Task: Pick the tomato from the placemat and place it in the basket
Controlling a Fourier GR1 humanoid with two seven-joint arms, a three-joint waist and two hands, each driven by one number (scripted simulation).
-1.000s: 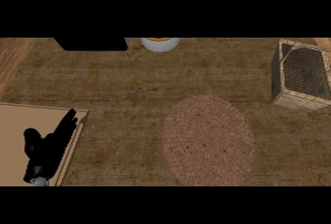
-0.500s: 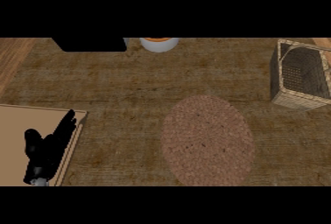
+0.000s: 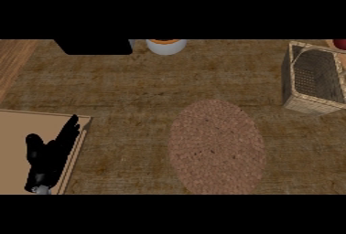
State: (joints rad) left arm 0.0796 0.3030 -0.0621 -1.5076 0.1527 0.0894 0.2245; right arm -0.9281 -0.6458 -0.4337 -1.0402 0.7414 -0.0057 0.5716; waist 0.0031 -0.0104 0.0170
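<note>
Braided placemat [image 3: 216, 146] (matt, rough), wicker basket [image 3: 314, 80], worn wooden counter [image 3: 135, 91].

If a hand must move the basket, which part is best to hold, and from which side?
Probably the left rim of the basket, coming from above on the side of the placemat: the basket stands upright, mouth open upward, and that thin wall would fit between fingers and thumb.

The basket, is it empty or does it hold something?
Empty: the basket shows only dark mesh inside. A red thing lies outside, behind its far corner.
</note>
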